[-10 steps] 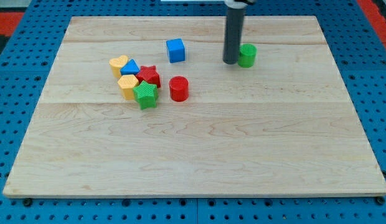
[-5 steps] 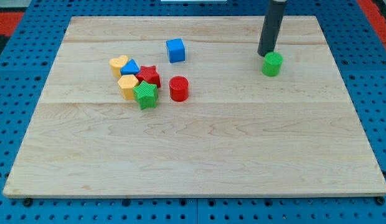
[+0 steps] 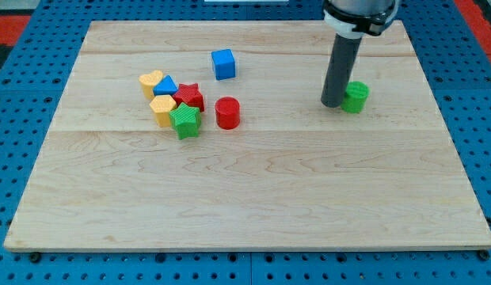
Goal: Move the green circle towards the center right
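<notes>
The green circle (image 3: pixel 356 96) is a small green cylinder on the wooden board (image 3: pixel 245 190), at the view's right and above the board's middle height. My tip (image 3: pixel 333 103) stands right against the circle's left side, touching or almost touching it. The dark rod rises from the tip to the pale grey wrist.
A blue cube (image 3: pixel 223 63) sits near the top centre. A red cylinder (image 3: pixel 227 113) sits left of centre. A cluster at the left holds a yellow heart (image 3: pixel 150 81), a blue block (image 3: pixel 165 85), a red star (image 3: pixel 189 96), a yellow block (image 3: pixel 162 109) and a green star (image 3: pixel 184 120).
The green circle has slid to the right and downward in the view. My tip went from its left side to above it, and is now at its left side again, lower down.
</notes>
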### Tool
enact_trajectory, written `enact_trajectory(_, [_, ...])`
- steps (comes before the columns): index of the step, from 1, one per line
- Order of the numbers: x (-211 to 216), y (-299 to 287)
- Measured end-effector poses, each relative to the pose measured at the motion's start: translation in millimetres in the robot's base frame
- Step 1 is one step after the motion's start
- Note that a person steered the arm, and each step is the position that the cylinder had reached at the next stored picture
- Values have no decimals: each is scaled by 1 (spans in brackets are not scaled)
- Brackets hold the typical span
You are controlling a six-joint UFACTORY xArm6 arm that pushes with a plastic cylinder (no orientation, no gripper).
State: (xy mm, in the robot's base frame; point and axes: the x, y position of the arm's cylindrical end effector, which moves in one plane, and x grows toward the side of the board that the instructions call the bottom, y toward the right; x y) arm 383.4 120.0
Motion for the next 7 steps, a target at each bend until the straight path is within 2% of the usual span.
enact_trajectory(2, [-32, -5])
enact_trajectory(4, [-27, 1])
enact_trajectory(5, [-4, 1])
enact_trajectory(7, [-29, 10])
